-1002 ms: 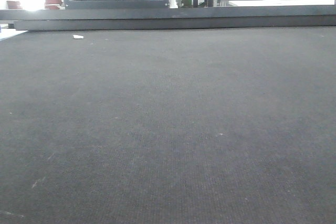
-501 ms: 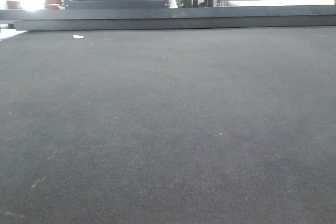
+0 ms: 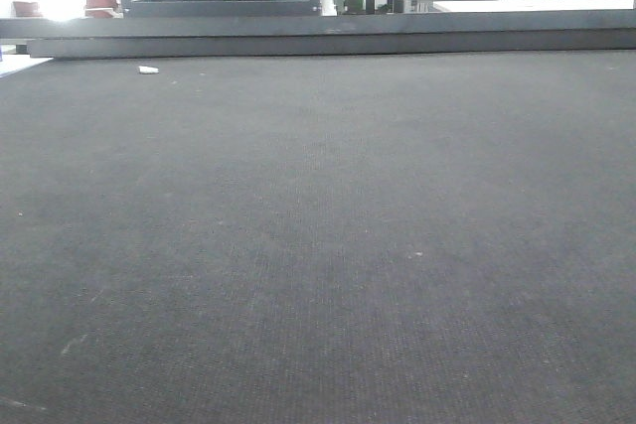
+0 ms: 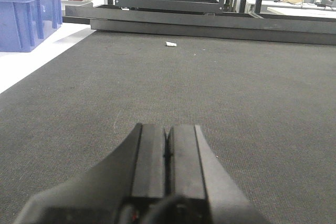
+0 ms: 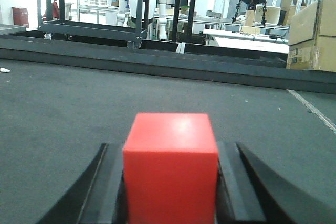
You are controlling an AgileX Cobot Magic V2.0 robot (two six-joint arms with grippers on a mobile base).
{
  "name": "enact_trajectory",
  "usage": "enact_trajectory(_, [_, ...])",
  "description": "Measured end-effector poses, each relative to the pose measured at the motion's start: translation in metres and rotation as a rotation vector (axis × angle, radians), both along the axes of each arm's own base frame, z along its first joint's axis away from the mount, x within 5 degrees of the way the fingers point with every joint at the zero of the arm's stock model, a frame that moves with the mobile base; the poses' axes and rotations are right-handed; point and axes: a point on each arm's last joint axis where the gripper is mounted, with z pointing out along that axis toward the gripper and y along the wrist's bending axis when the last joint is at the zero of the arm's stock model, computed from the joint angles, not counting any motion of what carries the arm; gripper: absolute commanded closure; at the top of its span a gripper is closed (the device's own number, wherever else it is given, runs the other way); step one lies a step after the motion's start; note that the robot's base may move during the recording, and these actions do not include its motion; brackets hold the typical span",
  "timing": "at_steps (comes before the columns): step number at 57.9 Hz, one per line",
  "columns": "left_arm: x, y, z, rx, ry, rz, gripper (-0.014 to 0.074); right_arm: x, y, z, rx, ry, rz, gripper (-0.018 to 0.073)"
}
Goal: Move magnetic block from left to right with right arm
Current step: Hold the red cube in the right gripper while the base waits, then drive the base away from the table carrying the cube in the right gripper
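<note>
The magnetic block (image 5: 170,166), a small red cube, sits between the two black fingers of my right gripper (image 5: 170,153), which is shut on it over the dark mat (image 5: 63,103). In the left wrist view my left gripper (image 4: 167,132) is shut with its pads pressed together and nothing between them, well above the same mat. The front-facing view shows only bare mat (image 3: 318,245); neither gripper nor the block appears there.
A small white scrap (image 4: 171,44) lies on the mat far ahead near the black rail (image 3: 328,42). A blue bin (image 4: 26,17) stands off the mat at far left. Cardboard boxes (image 5: 312,35) stand at far right beyond the rail.
</note>
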Motion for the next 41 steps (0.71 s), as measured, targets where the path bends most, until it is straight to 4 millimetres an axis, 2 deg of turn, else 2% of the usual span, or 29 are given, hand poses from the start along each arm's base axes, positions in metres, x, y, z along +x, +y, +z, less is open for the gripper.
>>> enact_trajectory(41, [0.0,0.0,0.0,0.0,0.0,0.0,0.0722,0.0,-0.0001,0.0001,-0.006,-0.001,-0.001,0.0295])
